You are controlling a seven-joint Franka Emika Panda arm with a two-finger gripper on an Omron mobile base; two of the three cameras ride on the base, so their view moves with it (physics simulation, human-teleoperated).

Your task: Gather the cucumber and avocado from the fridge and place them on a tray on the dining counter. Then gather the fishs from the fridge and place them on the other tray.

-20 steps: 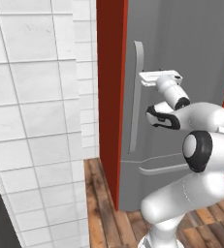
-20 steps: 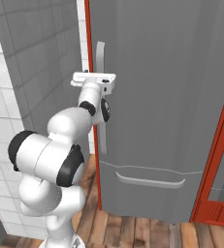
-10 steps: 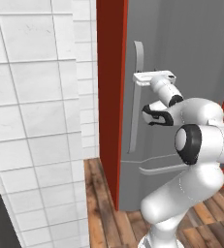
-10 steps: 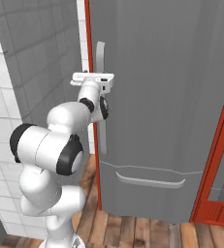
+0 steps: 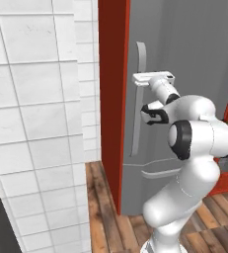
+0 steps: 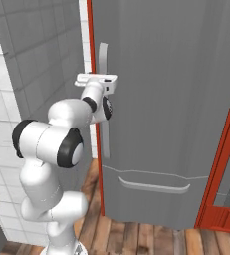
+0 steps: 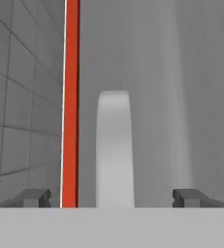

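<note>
The jaws stand wide apart with nothing between the pads; in the hand view the two dark fingertips [image 7: 33, 197] sit far apart at the bottom, and the top end of the fridge door's vertical handle [image 7: 114, 145] rises in the gap between them, not touched by either. The gripper [image 7: 112, 198] is level with the upper part of that pale grey handle [image 5: 138, 99], close in front of the door.

The fridge's grey door is shut, so what lies inside cannot be told; the cucumber, avocado and fish cannot be seen. A red frame edge [image 7: 71, 101] runs just beside the handle, along the door's hinge-free edge, and a second, horizontal handle [image 6: 154, 185] crosses the lower drawer front near the door's bottom edge.

In the left base view the gripper [image 5: 141, 80] reaches the handle from the right, its flat white hand held level, wrist bent back toward the bulky white elbow and dark joints below. In the right base view the same hand [image 6: 95, 79] sits against the handle [image 6: 103, 99] near the door's left edge, the forearm rising steeply from the shoulder.

White wall tiles [image 5: 36, 123] stand to the left of the fridge, and wooden floor planks [image 6: 136, 239] run beneath it. Another red-framed cabinet [image 6: 226, 174] stands at the right.
</note>
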